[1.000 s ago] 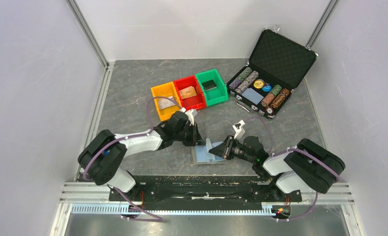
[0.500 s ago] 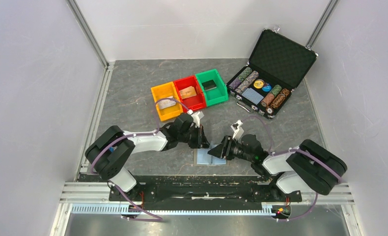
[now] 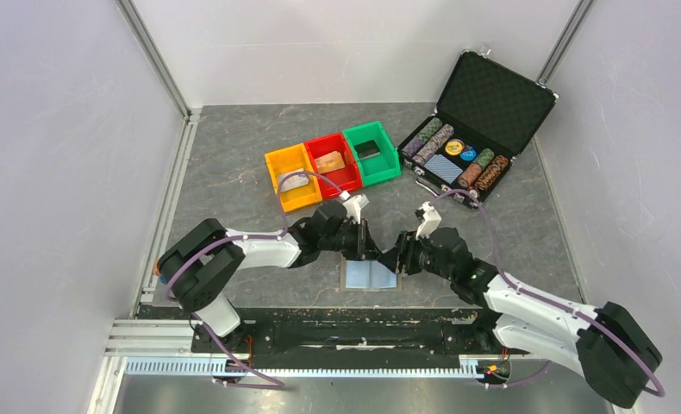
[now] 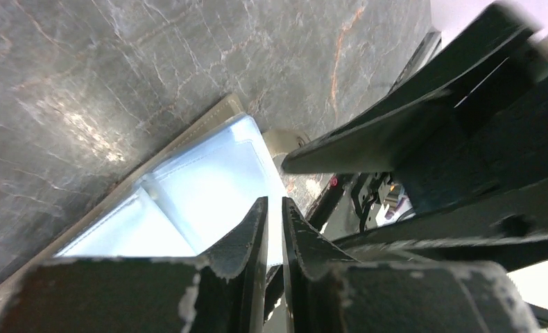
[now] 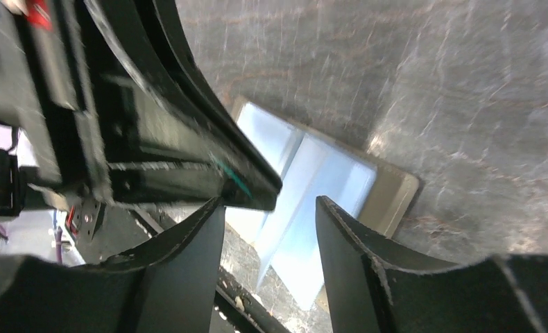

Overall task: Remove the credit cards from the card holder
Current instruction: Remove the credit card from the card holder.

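Card holder (image 3: 370, 277) lying opened flat on the grey marbled table (image 3: 225, 164), at six o'clock on the surface, close to the near edge and between the two arm bases. Its two light-blue inner panels face up, with a pale grey border showing round them. I cannot tell whether any cards sit in its pockets.

The left gripper (image 3: 373, 248) comes in from nine o'clock and hangs over the far edge of the card holder, at about twelve o'clock on it. In the left wrist view its two black fingers (image 4: 252, 229) are drawn almost together, with only a thin slit between the tips, and nothing can be seen in that slit. The tips sit over a blue panel; whether they touch it is not clear.

The right gripper (image 3: 397, 259) comes in from four o'clock and sits at the card holder's two o'clock corner. Its jaws are released and stand wide apart. In the right wrist view the blue panels show between its fingers (image 5: 358, 263), and a black finger of the left gripper crosses in front of them. The two grippers are just beside each other; I cannot tell if they touch.

Well apart, at eleven to twelve o'clock from the card holder, stands a row of three bins: yellow bin (image 3: 278, 164), red bin (image 3: 347, 179) and green bin (image 3: 387, 164). Each holds a flat card-like piece: pale, tan and dark in turn. At two o'clock a black chip case (image 3: 496, 95) sits with its lid raised, rows of chips inside.
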Controlling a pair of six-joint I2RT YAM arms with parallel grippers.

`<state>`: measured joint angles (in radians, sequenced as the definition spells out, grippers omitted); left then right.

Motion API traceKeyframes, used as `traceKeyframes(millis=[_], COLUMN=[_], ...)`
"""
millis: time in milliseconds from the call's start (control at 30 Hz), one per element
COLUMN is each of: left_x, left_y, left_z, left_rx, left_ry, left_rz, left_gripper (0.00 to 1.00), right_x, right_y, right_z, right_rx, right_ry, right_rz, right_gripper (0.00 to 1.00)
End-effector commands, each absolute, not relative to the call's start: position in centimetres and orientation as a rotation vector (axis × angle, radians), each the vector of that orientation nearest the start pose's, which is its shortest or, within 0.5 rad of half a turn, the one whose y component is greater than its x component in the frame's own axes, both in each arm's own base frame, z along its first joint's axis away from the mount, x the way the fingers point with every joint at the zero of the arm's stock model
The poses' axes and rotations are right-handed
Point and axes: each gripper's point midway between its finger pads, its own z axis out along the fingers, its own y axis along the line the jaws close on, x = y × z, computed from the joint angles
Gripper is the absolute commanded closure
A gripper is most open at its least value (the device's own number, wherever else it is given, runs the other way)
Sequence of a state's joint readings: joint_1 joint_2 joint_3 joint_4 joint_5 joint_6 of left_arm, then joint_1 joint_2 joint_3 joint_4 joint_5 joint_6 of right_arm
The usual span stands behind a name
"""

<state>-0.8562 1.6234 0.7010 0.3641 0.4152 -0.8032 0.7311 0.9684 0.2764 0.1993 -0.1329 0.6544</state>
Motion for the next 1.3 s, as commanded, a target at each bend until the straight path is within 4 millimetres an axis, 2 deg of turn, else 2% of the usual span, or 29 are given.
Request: traceKeyframes(millis=[0, 200, 367, 533, 700, 867, 1033, 1167, 1267], left_x=[16.9, 18.7, 20.4, 22.6, 23.5, 22.5, 21.3, 21.5, 21.7], left_y=[-38.5, -36.6, -34.4, -31.0, -27.6, -25.6, -24.4, -22.2, -20.5], left_z=[8.4, 8.9, 9.6, 10.4, 10.1, 9.4, 8.5, 8.2, 8.9], left_rx=[0.395, 0.384, 0.294, 0.165, 0.067, 0.052, 0.019, -0.037, -0.059], left_ry=[2.418, 2.435, 2.427, 2.403, 2.396, 2.409, 2.416, 2.365, 2.318], left_rz=[-1.430, -1.230, -1.153, -1.087, -1.004, -0.942, -0.928, -0.823, -0.747], left_gripper=[0.81, 0.76, 0.76, 0.74, 0.72, 0.69, 0.66, 0.65, 0.62], right_x=[21.6, 20.5, 19.8, 19.0, 18.8, 19.5, 19.6, 19.3, 19.3], right_y=[22.8, 24.1, 25.8, 28.2, 30.7, 30.4, 30.3, 30.8, 31.5], right_z=[11.5, 11.7, 12.8, 13.1, 12.7, 9.7, 7.6, 5.9, 5.2], right_rx=[-0.123, -0.139, -0.172, -0.225, -0.276, -0.269, -0.261, -0.285, -0.302], right_ry=[2.063, 2.063, 2.041, 2.042, 2.064, 2.159, 2.232, 2.299, 2.322], right_rz=[0.884, 0.989, 1.015, 0.998, 0.971, 0.831, 0.766, 0.676, 0.640], right_gripper=[0.49, 0.57, 0.59, 0.60, 0.59, 0.59, 0.46, 0.42, 0.39])
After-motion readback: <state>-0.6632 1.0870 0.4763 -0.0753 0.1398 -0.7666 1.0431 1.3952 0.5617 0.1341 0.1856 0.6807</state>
